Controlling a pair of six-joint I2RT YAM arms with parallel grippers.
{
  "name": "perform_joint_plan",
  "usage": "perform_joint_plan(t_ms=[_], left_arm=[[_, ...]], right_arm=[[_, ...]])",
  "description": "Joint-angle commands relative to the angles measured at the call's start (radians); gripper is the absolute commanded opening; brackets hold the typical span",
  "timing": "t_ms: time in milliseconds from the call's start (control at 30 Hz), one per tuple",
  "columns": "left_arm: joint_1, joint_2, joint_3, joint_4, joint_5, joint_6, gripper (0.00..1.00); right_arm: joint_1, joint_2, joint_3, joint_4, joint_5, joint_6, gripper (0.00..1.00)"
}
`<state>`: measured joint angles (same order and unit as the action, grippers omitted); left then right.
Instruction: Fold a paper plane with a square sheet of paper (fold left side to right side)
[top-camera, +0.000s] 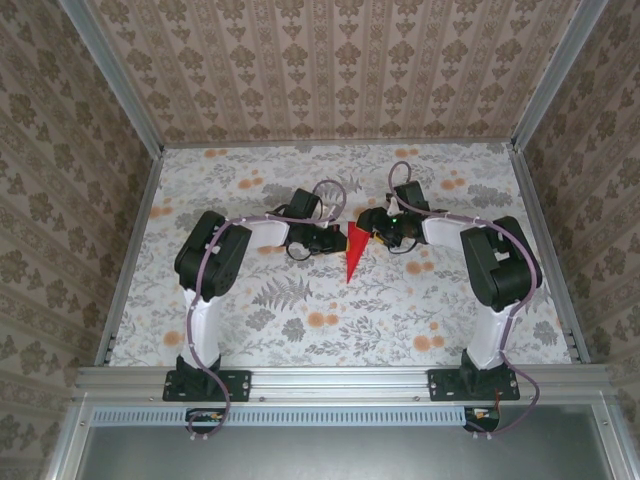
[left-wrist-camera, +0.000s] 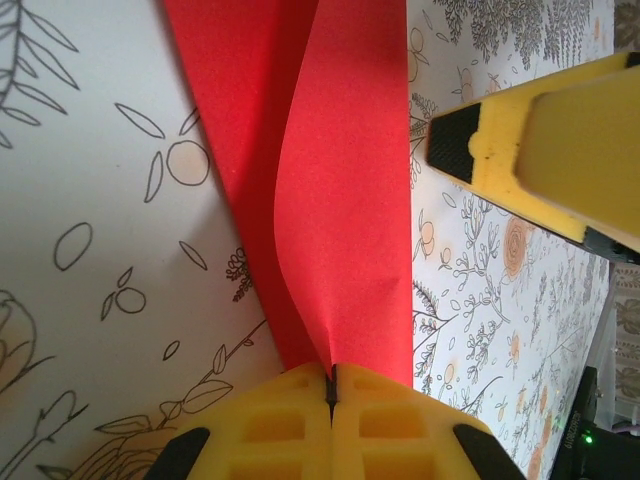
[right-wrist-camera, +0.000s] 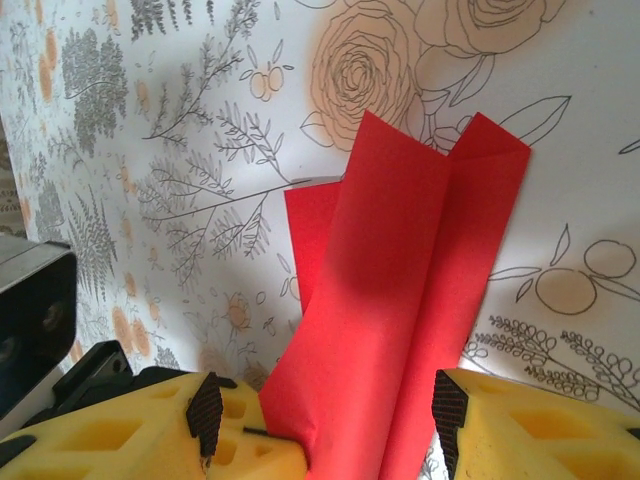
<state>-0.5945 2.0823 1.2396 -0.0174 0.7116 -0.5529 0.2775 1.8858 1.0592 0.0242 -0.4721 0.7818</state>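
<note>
The left gripper (left-wrist-camera: 332, 388), its yellow jaws pressed fully together at the bottom centre of the left wrist view, pinches the paper plane (left-wrist-camera: 340, 200). The plane's bright red layers rise from the seam toward the top of the frame, one bowing outward over another. At upper right of the same view a yellow finger (left-wrist-camera: 520, 150) from the opposite arm, black pad at its tip, stands just beside the paper's right edge without touching it.

Seen from the right wrist, the right gripper (right-wrist-camera: 327, 408) stands open, its fingers (right-wrist-camera: 530, 425) at the lower left and lower right of the frame with the paper plane (right-wrist-camera: 400, 290) lying between them; it has hold of nothing. The paper widens toward the upper right, showing a long crease down its middle and two pointed corners at the far end, with a lower layer peeking out on its left.

From above, both arms bend inward from their bases on the metal rail (top-camera: 340, 380) at the bottom of the frame. The two grippers meet near the middle of the table (top-camera: 300, 330), which is covered in a print of grey leaves and orange flowers. The paper plane (top-camera: 354, 250) lies between them as a narrow red triangle, its tip pointing toward the bottom of the frame.
</note>
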Motion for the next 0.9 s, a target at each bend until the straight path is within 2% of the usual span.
perform_joint_plan(t_ms=[0, 867], left_arm=[[0.004, 0.013, 0.023, -0.021, 0.020, 0.027, 0.02], [-0.006, 0.034, 0.062, -0.028, 0.019, 0.022, 0.02]], right_arm=[[0.006, 0.024, 0.036, -0.004, -0.009, 0.008, 0.61], [0.019, 0.096, 0.075, -0.075, 0.006, -0.018, 0.61]])
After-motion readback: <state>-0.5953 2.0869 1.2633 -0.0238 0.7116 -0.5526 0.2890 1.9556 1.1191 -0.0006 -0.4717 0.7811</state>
